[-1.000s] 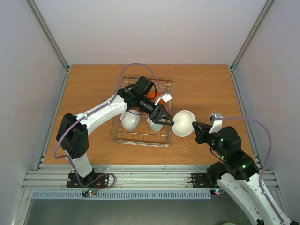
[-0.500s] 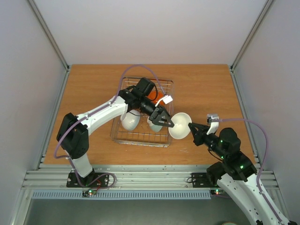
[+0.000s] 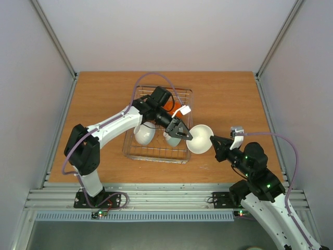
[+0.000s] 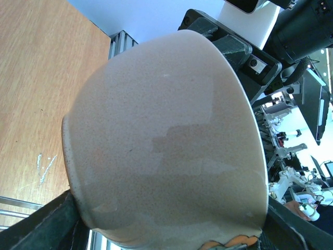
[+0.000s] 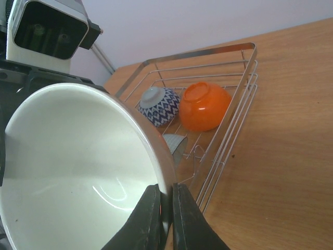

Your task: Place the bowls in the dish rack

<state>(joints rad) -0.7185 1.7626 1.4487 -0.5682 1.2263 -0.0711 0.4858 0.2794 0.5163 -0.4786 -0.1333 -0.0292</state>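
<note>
Pinches bowl rim in right pincer beside rack, offering it to left pincer, spread astride it; cannot tell if gripping.

one dish rack, one orange bowl, one blue-patterned bowl, three pale bowls, two arms

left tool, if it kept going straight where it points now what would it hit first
The beige bowl, pinched at its rim by the right tool. Its outer wall fills the left wrist view, right ahead of the left tool; how close is unclear.
</note>
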